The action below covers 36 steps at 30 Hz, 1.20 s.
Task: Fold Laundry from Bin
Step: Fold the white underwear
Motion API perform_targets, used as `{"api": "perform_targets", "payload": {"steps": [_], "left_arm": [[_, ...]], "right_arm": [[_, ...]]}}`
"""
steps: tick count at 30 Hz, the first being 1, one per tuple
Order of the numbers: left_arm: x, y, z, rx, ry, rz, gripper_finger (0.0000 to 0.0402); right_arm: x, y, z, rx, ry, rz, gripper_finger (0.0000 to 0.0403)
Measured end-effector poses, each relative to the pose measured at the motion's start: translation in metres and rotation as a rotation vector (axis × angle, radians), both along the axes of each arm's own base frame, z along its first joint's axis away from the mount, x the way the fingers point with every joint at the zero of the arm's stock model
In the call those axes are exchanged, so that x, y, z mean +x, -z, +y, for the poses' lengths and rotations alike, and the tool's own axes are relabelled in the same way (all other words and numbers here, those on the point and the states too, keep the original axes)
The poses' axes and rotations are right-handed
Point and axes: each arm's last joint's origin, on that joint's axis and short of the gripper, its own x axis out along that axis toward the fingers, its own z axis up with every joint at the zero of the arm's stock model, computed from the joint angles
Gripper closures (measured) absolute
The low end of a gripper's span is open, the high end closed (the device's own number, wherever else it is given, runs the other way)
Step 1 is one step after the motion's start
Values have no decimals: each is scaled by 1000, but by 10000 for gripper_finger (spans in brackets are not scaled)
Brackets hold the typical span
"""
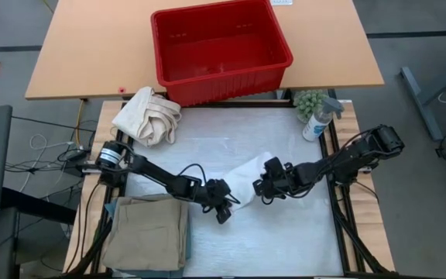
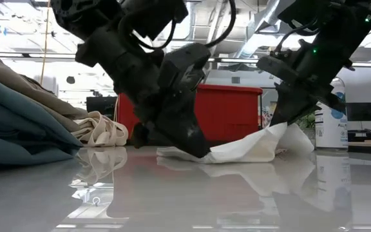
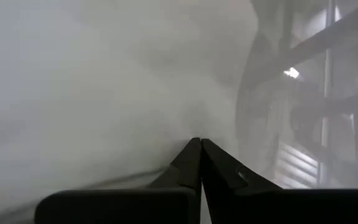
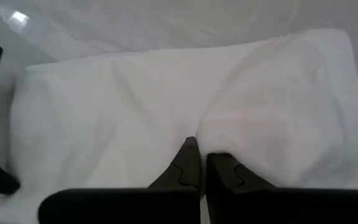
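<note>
Glossy white tabletop [image 1: 285,232], crumpled small white cloth [image 1: 248,175], left hand [image 1: 224,211] and right hand [image 1: 268,188] clamped on its ends

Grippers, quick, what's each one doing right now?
Left gripper: fingers shut on the small white cloth.
Right gripper: fingers shut on the same cloth.

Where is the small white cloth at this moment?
In the high view the small white cloth lies mid-table, pinched between the left end effector and right end effector, below the red plastic bin.
</note>
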Motion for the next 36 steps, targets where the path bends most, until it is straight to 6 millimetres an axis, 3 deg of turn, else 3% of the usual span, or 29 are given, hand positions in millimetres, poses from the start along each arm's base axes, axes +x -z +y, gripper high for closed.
{"api": "perform_targets", "payload": {"steps": [10,15,20,25,31,36], "left_arm": [[-4,4,17,33,14,99,401],[-5,3,31,-37,74,148,401],[-17,-7,44,-65,179,251,401],[-31,-20,56,31,150,330,401],[-32,-37,65,27,88,272,401],[-25,-67,64,-26,-25,63,401]], "right_arm": [[2,2,18,98,53,-100,378],[3,15,28,126,68,-84,378],[5,29,36,134,63,-50,378],[7,39,40,139,66,-39,378],[7,40,42,135,55,-44,378],[8,39,42,142,58,-54,378]]}}
